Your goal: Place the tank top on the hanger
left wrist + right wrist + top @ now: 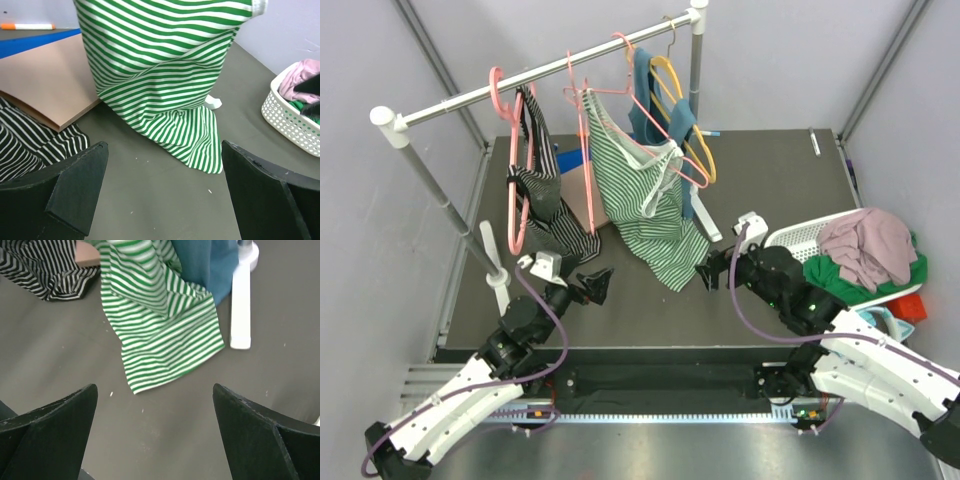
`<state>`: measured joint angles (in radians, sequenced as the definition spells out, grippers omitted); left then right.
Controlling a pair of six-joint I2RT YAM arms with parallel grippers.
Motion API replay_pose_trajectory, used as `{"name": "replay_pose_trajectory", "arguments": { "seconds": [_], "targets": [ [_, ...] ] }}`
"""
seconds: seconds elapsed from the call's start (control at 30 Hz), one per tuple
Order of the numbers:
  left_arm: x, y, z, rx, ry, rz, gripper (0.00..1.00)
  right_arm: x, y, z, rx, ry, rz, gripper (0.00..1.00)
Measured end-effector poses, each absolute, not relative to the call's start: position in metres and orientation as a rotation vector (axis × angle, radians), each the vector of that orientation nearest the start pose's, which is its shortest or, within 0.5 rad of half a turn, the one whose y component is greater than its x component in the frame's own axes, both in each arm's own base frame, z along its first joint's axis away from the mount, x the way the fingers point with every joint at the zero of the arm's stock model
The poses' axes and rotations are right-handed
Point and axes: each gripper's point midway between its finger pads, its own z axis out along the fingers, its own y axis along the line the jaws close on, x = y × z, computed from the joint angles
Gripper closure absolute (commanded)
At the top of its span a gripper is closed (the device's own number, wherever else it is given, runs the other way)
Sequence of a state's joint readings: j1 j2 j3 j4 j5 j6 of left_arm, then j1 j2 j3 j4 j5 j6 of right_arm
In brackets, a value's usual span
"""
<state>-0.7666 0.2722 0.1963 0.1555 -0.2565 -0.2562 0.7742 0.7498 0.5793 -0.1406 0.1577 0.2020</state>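
Nearest the lens you have your two arms, bolted at the 6 o'clock edge of the counter. Your left hand is raised above the counter at about 7 o'clock, fingers spread wide with only bare counter between them. Your right hand sits at about 4 o'clock, also spread wide and holding nothing (its own wrist view shows only grey counter between the fingers).

Between the two hands the tank top hangs from the rail up at 12 o'clock. Its top end sits at the thin pink hanger, though you cannot tell from here whether both straps sit on it. Its body drapes down, and its lower hem lies crumpled on the counter. Your right hand is just beside that hem, at its 3 o'clock; your left hand is apart from it, at its 9 o'clock.

At the tank top's 9 o'clock a black-and-white striped garment hangs from the rail. At its 1 o'clock hangs a teal-blue top. A white basket of clothes sits at the counter's 3 o'clock edge.
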Motion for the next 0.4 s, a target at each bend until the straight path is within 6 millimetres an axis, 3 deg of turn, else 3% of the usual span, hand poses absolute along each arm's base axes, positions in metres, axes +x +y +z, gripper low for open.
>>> {"name": "replay_pose_trajectory", "arguments": {
  "seconds": [0.13, 0.4],
  "targets": [
    [0.217, -0.156, 0.201, 0.156, 1.535, -0.613, 0.01, 0.231, 0.193, 0.18, -0.376, 1.879, 0.528, 0.03],
    [0.219, -0.152, 0.198, 0.132, 1.546, -0.593, 0.01, 0.236, 0.194, 0.196, -0.313, 1.821, 0.569, 0.03]
  ]
}}
